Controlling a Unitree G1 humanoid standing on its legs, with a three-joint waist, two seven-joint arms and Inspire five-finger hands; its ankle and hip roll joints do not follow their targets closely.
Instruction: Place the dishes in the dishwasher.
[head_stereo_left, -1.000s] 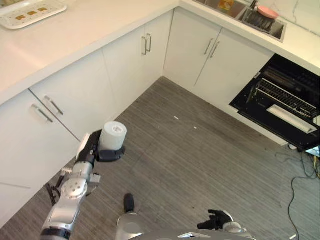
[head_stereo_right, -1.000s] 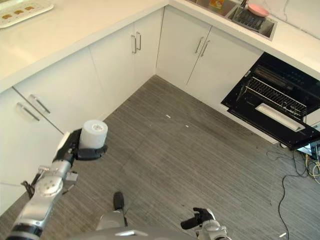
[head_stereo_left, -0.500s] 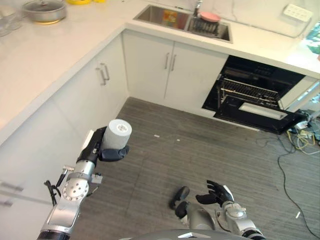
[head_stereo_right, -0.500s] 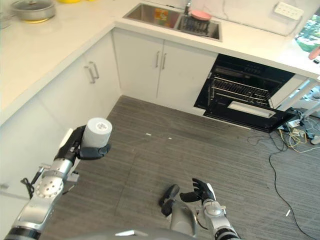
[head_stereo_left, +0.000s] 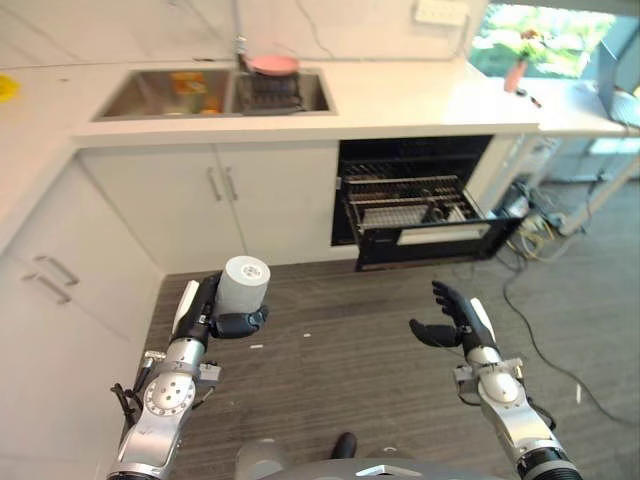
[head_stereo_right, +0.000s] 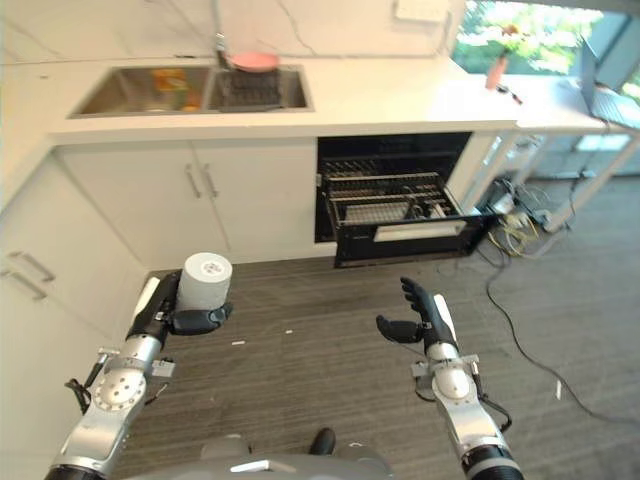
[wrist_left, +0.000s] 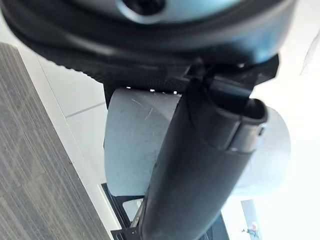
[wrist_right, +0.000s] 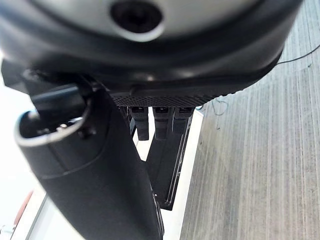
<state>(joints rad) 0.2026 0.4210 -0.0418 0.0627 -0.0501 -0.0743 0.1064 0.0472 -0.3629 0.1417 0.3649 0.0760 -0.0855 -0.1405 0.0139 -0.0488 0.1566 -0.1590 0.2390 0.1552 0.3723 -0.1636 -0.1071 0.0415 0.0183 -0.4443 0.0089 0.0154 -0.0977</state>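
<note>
The robot stands on the grey floor (head_stereo_left: 330, 350) facing the counter, with the open dishwasher (head_stereo_left: 420, 200) ahead of it and slightly to its right. Its left hand (head_stereo_left: 205, 312) is up at chest level, fingers and thumb wrapped round a cup (head_stereo_left: 244, 287), gripping it from the side so it stays upside down with the closed base on top; that looks like a carrying hold, keeping the cup level and clear of the cabinets (head_stereo_left: 180, 205) on the way over. The right hand (head_stereo_left: 455, 318) hangs out on the other side, fingers loose and spread, holding nothing, free I'd guess to steady the rack (head_stereo_left: 405, 200) or take a dish.

The dishwasher door is dropped down and the wire rack is pulled partly out over it, so the way in is clear. The cup itself is well apart from that rack; there is bare floor between them, so I'd say the trip is not finished.

The cup is a plain pale cylinder, white to light grey, with a flat base and straight sides; in the left wrist view (wrist_left: 135, 145) its wall shows smooth, with a few faint scratches. Up in the sink (head_stereo_left: 215, 92) a pink dish (head_stereo_left: 273, 64) sits on a dark rack, waiting.
</note>
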